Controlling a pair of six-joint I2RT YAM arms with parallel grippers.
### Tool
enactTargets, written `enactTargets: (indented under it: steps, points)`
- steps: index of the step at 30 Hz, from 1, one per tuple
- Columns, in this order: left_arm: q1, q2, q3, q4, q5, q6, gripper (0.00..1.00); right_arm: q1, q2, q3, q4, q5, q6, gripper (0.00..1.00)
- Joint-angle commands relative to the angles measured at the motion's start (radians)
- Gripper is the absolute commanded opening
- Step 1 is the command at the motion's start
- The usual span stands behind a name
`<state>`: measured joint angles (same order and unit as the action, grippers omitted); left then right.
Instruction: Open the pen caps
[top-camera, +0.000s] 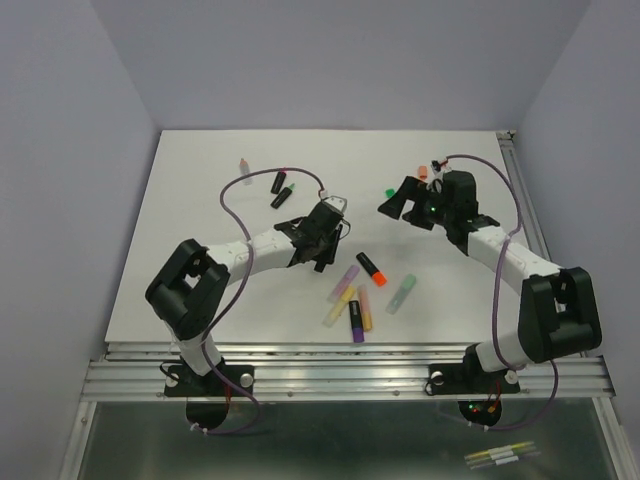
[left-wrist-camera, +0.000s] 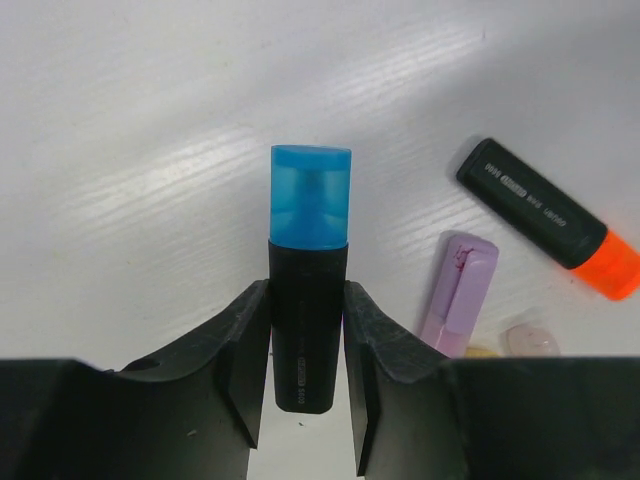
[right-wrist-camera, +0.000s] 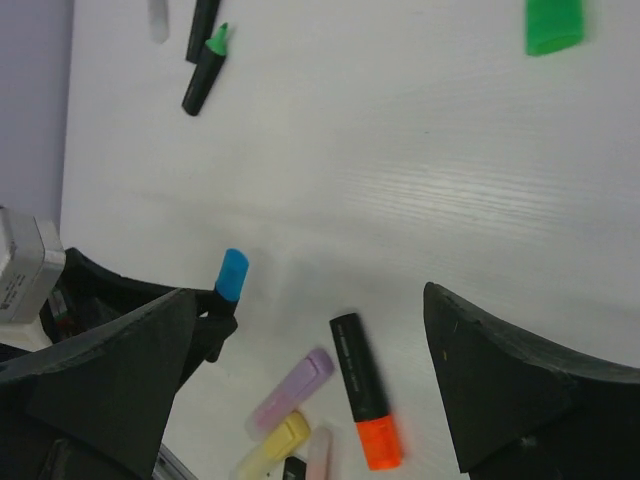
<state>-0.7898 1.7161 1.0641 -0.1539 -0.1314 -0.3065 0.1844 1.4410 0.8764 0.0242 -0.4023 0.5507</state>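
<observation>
Left wrist view: the left hand (left-wrist-camera: 305, 300) is clamped on the black barrel of a pen (left-wrist-camera: 307, 350), one finger pressed to each side. The pen's long axis runs across the fingers. Its blue cap (left-wrist-camera: 310, 195) is seated on the barrel, over the white bench (left-wrist-camera: 150, 150). Just beside it lie a lilac pen (left-wrist-camera: 460, 290) and an orange-capped pen (left-wrist-camera: 545, 220), which in the top view slants with its orange end to the near right. The right hand (right-wrist-camera: 310, 295) has its fingers spread wide apart, holding nothing, and faces left toward the blue cap. A loose green cap (right-wrist-camera: 553, 25) lies on the bench near the right hand. A black pen with a bare green tip (right-wrist-camera: 205, 70) lies at the far left.
</observation>
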Motion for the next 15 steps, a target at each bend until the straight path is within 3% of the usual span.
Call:
enactTargets:
  steps: [1, 8, 15]
  points:
    - [0.003, -0.114, 0.077, 0.002, -0.066, 0.03, 0.0, 0.107, -0.01, 0.055, 0.129, -0.057, 0.031, 1.0]
    - [0.003, -0.158, 0.088, 0.031, -0.033, 0.032, 0.0, 0.276, 0.056, 0.156, 0.18, 0.216, 0.166, 1.0]
    - [0.003, -0.188, 0.085, 0.042, -0.013, 0.023, 0.0, 0.337, 0.13, 0.23, 0.189, 0.25, 0.224, 0.91]
